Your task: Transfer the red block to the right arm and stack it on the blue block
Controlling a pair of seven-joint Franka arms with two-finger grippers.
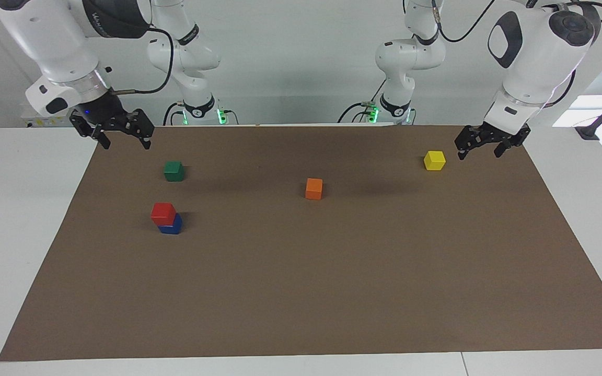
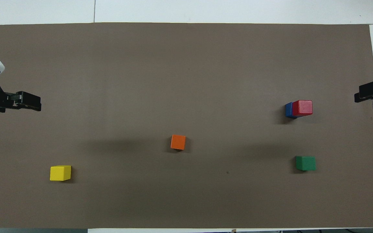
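Two blocks stacked: red block [image 1: 163, 211] on blue block [image 1: 171, 225], toward the right arm's end of the brown mat [image 1: 301, 292]. Right gripper [image 1: 122, 137], fingers spread, empty, raised over the mat's edge, well apart from the stack. Left gripper [image 1: 478, 146], spread, empty, raised well clear of the yellow block [image 1: 434, 160].

red block [image 1: 163, 211], blue block [image 1: 173, 226], brown mat [image 1: 332, 271]

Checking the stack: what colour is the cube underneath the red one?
Deep blue, clearest in the facing view, under the red block.
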